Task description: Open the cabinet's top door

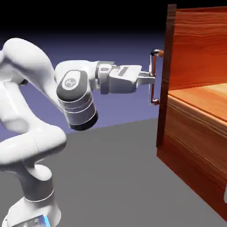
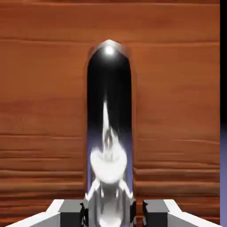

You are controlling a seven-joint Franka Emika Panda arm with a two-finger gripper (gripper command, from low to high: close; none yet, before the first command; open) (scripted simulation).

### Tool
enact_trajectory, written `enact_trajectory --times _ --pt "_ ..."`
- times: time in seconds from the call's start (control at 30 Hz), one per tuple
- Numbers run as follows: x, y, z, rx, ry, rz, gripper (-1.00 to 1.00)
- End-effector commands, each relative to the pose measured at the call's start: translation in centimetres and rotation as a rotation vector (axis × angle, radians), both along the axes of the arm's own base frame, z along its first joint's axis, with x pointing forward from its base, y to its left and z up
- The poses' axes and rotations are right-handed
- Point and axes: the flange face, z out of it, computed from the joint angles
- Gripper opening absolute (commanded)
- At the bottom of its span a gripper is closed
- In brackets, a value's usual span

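Claw point(image 1: 150, 79) pinches the slim, slippery metal handle point(image 1: 154, 77) at mid-length; the top door point(image 1: 165, 80) judged rigid, heavy, hinge-bound.

A plain grey surface point(image 1: 115, 177) spreads flat and bare-toned beneath everything. Behind it, the backdrop point(image 1: 88, 31) fades from blue-violet near the surface to near black at the top.

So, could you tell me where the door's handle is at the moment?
In the exterior view the handle stands upright on the swung-out top door, upper right, with the gripper shut on it.
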Motion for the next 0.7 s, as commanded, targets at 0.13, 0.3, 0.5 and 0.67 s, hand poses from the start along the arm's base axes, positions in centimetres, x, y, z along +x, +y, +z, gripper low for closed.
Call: enact_trajectory --times 0.13,0.3,0.5,0.67 --pt "-2.1 2.9 0.0 0.0 0.0 -0.069 -1.0" --pt "-3.2 4.4 0.0 0.0 0.0 -0.105 -1.0" --pt "-4.5 6.6 0.0 0.0 0.0 -0.153 -1.0" --pt "-5.8 9.0 0.0 0.0 0.0 -0.205 -1.0"
